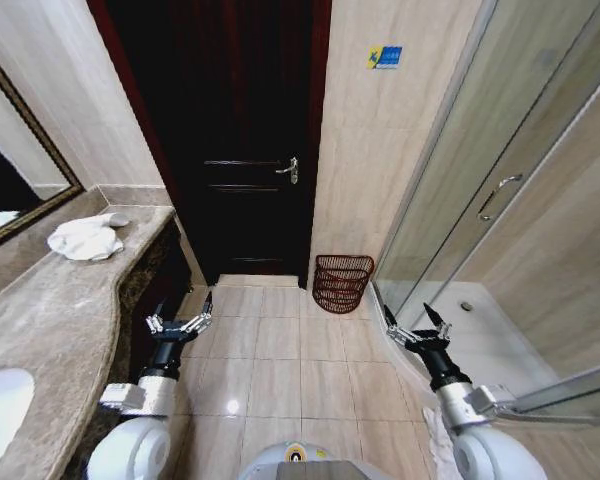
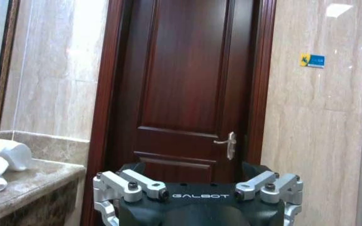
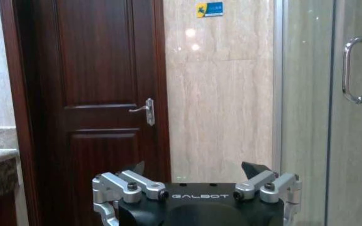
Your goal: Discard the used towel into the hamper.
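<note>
Stood at the opening step, nothing picked up yet. Counter point(image 1: 50, 300) along the left carried the crumpled white towel point(image 1: 85, 240) near its far end; hamper point(image 1: 342, 283) sat on the floor by the wall beside the door. Next probably needed a leftward reach to the towel. Left gripper point(image 1: 181, 322) and right gripper point(image 1: 418, 327) held low, forward, spread wide, empty

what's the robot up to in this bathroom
Nothing is being handled yet. The white towel lies crumpled on the marble counter to the robot's left, and the hamper stands on the floor by the door. The left gripper and right gripper hang open and empty over the floor tiles.
</note>
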{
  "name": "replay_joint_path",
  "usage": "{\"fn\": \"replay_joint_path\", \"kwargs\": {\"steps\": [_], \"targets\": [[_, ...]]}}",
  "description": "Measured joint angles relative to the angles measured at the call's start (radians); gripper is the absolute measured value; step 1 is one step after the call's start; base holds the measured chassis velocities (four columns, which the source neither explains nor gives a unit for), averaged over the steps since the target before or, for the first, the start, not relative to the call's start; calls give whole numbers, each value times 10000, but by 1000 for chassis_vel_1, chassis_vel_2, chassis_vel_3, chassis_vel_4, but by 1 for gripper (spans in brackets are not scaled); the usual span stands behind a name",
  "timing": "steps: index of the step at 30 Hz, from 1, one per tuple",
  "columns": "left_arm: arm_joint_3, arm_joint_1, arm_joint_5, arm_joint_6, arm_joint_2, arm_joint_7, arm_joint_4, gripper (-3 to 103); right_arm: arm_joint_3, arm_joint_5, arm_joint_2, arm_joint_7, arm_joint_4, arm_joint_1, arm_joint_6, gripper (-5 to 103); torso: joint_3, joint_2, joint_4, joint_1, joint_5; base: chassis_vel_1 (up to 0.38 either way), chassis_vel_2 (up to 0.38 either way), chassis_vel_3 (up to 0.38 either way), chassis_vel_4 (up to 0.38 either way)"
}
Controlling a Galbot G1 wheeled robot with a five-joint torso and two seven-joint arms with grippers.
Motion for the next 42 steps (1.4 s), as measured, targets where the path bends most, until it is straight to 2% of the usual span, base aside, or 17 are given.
{"fn": "replay_joint_path", "kwargs": {"steps": [32, 42], "targets": [[-78, -138, 22, -160, 54, 12, 212, 100, 9, -197, 81, -23, -192, 179, 110, 100, 0, 0, 0, 0, -1, 0, 0, 0, 0], [-77, -137, 298, -252, -37, 1, 287, 100, 39, -160, 55, -19, -272, 253, 267, 100, 0, 0, 0, 0, -1, 0, 0, 0, 0]]}}
